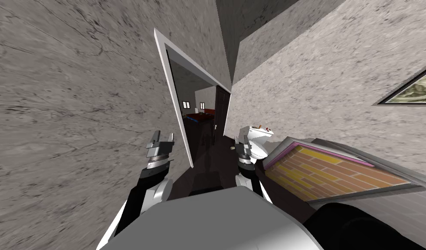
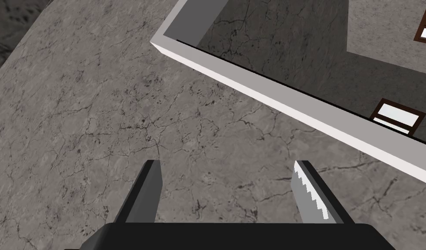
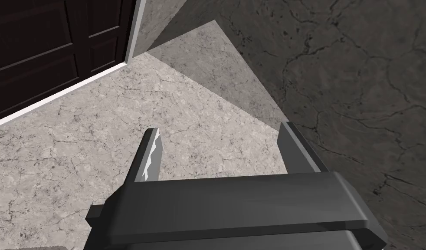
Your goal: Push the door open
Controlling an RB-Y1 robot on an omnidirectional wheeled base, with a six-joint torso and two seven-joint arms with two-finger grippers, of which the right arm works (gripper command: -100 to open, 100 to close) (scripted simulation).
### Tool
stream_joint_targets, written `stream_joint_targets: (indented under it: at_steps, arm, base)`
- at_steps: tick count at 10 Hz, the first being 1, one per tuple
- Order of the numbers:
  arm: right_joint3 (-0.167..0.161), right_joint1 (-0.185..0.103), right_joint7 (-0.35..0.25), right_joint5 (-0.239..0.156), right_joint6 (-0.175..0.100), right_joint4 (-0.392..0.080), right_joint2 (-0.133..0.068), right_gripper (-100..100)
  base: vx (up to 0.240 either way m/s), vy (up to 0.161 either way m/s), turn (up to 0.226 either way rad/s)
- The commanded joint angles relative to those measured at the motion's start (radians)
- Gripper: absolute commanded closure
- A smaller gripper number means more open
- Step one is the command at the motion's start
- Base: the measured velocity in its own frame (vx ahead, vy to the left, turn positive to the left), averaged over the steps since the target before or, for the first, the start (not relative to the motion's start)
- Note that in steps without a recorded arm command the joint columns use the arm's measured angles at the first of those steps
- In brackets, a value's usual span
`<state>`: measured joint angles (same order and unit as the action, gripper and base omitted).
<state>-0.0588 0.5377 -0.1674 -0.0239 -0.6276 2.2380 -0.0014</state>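
A dark brown panelled door point(image 1: 221, 113) stands swung back at the far side of a white-framed doorway point(image 1: 173, 95). My left gripper point(image 1: 163, 135) is raised beside the near post of the frame, open, with nothing between its fingers. In the left wrist view this gripper point(image 2: 226, 164) faces the grey marbled wall, close to the white frame point(image 2: 294, 104). My right gripper point(image 1: 241, 139) is up on the other side of the opening, also open and empty. In the right wrist view it point(image 3: 219, 128) points at the pale wall, with the dark door point(image 3: 47, 47) off to one side.
A white toilet point(image 1: 257, 139) stands just past my right gripper. A brick-patterned panel point(image 1: 325, 169) lies low at the right, and a framed picture point(image 1: 411, 91) hangs on the right wall. Through the doorway is a room with low furniture point(image 1: 199, 116) and small windows point(image 2: 396, 115).
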Motion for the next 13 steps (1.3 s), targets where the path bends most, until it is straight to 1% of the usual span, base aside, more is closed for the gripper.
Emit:
stream_joint_targets:
  at_steps: [1, 4, 6, 7, 8, 9, 10, 13]
  arm:
    - [-0.005, -0.013, 0.0, 0.0, -0.004, -0.029, -0.01, -100]
    - [-0.013, -0.038, 0.001, 0.001, -0.011, -0.084, -0.025, -100]
    - [-0.021, -0.062, 0.001, 0.001, -0.017, -0.134, -0.036, -100]
    - [-0.023, -0.068, 0.001, 0.002, -0.019, -0.148, -0.039, -100]
    - [-0.027, -0.08, 0.001, 0.002, -0.022, -0.174, -0.044, -100]
    - [-0.03, -0.087, 0.001, 0.002, -0.024, -0.19, -0.047, -100]
    - [-0.035, -0.102, 0.002, 0.002, -0.028, -0.223, -0.053, -100]
    - [-0.043, -0.125, 0.002, 0.003, -0.035, -0.273, -0.061, -100]
  base:
    - [0.065, -0.036, 0.043]
    - [0.116, -0.062, 0.048]
    - [0.136, -0.081, 0.053]
    - [0.114, -0.07, 0.052]
    - [0.121, -0.068, 0.047]
    - [0.114, -0.061, 0.043]
    - [0.107, -0.059, 0.054]
    - [0.115, -0.069, 0.044]
